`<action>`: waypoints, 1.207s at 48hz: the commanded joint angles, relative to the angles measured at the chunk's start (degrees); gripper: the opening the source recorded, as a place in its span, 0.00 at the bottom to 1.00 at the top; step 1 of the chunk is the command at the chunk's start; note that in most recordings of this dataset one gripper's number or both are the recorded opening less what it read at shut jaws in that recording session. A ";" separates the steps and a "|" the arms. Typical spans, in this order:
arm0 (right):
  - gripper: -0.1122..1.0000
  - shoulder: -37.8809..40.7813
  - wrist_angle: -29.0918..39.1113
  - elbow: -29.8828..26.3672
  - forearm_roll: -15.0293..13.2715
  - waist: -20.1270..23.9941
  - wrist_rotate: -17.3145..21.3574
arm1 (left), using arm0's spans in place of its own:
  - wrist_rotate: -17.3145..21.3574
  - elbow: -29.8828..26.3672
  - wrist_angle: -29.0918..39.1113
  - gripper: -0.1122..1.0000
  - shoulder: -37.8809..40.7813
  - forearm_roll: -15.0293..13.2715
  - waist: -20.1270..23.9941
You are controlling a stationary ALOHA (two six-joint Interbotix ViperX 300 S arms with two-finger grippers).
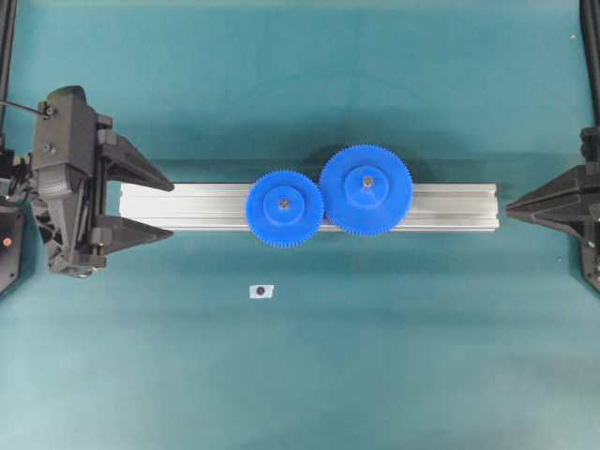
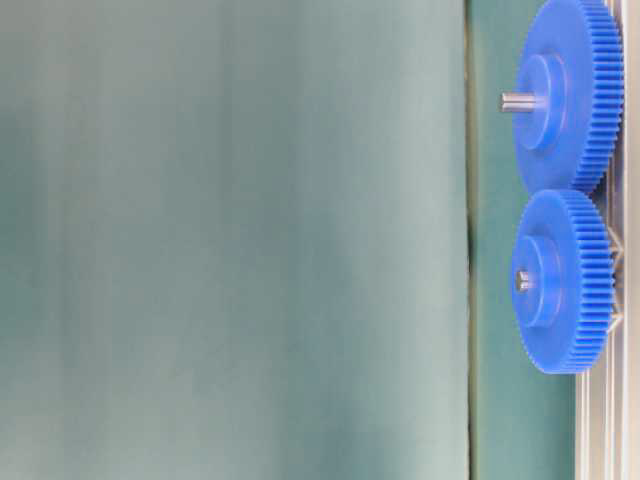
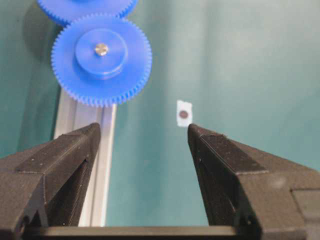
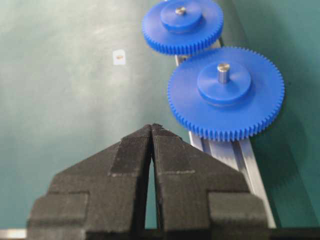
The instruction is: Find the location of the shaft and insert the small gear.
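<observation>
The small gear [image 1: 284,208] lies flat on the aluminium rail [image 1: 187,202], its teeth against the larger blue gear [image 1: 366,189]. A grey metal shaft tip [image 3: 101,49] shows in the small gear's hub hole; any base under it is hidden. The small gear also shows in the right wrist view [image 4: 182,25] and the table-level view [image 2: 560,280]. My left gripper [image 1: 172,208] is open and empty at the rail's left end, well apart from the gear [image 3: 102,60]. My right gripper [image 1: 511,206] is shut and empty just beyond the rail's right end.
The larger gear [image 4: 226,92] carries a taller grey centre pin [image 4: 223,72]. A tiny white tag with a dark dot [image 1: 261,292] lies on the teal mat in front of the rail, also in the left wrist view [image 3: 184,114].
</observation>
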 commanded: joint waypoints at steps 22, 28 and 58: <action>0.17 0.44 -0.53 -0.53 -0.09 -0.09 0.62 | -0.18 -0.53 -0.35 0.73 -0.26 0.18 -0.18; 0.17 0.44 -0.53 -0.53 -0.09 -0.09 0.62 | -0.18 -0.44 -0.35 0.73 -0.26 0.18 -0.18; 0.17 0.44 -0.62 -0.53 -0.09 -0.09 0.62 | -0.18 -0.97 0.88 0.73 -0.26 0.18 -0.18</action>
